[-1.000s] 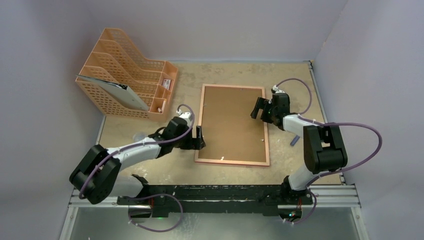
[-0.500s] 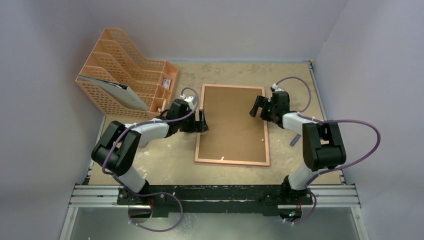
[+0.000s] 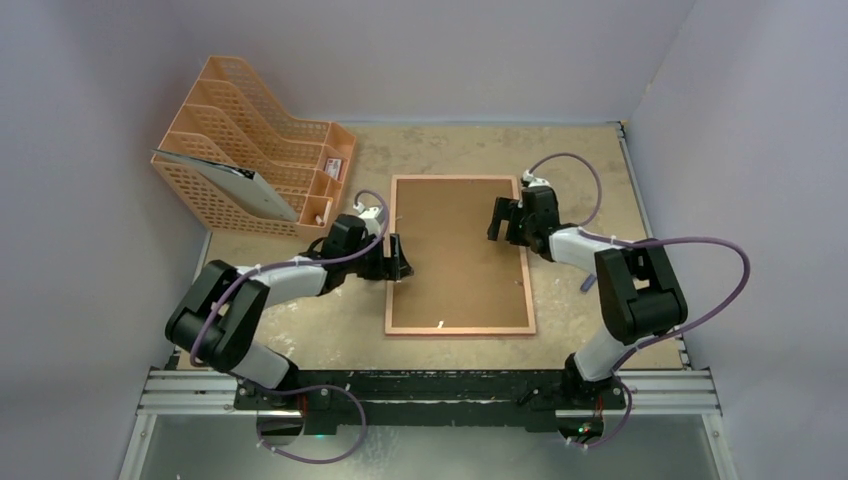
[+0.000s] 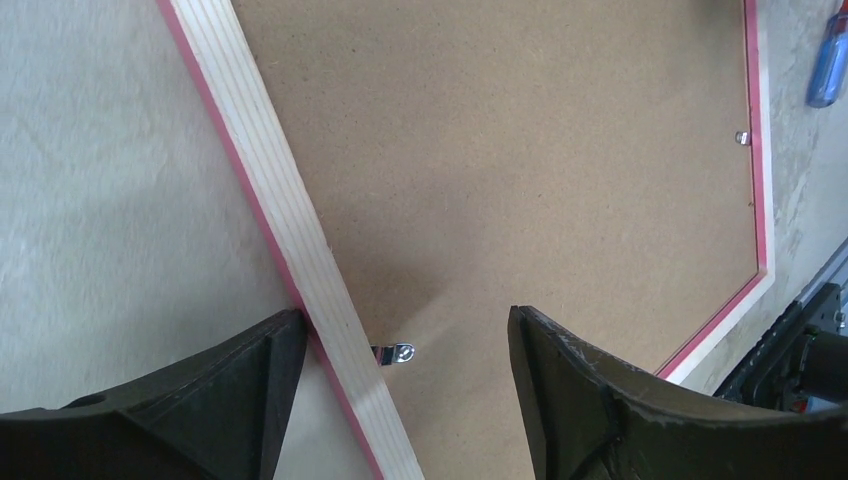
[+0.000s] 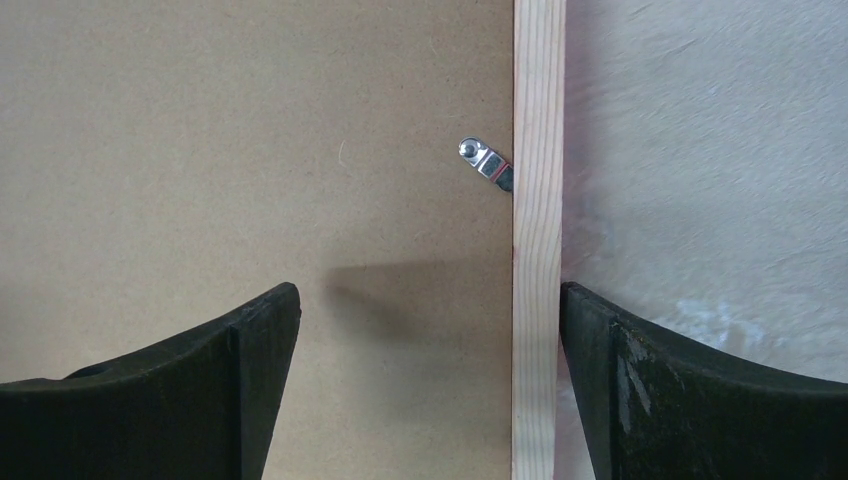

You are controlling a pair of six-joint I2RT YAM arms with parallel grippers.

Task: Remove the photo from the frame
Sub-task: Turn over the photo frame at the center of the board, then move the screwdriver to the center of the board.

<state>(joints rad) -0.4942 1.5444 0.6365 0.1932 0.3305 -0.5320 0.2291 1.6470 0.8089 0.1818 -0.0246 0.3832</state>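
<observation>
The frame (image 3: 391, 290) lies face down in the middle of the table, its brown backing board (image 3: 458, 250) facing up. The photo is hidden under the board. My left gripper (image 3: 397, 258) is open and straddles the frame's left rail (image 4: 270, 200); one finger (image 4: 200, 400) touches the rail's outer edge, and a metal clip (image 4: 395, 353) lies between the jaws. My right gripper (image 3: 503, 218) is open and straddles the right rail (image 5: 538, 200), its outer finger (image 5: 680, 390) against the rail. A clip (image 5: 485, 160) lies just ahead of it.
An orange mesh file rack (image 3: 250, 150) holding a grey folder stands at the back left. A small blue object (image 3: 588, 282) lies on the table right of the frame. Walls close in the back and both sides.
The frame has slid a little to the left and squared up. My right gripper moved left with it. My left gripper went toward the back, then came partway back along the left rail.
</observation>
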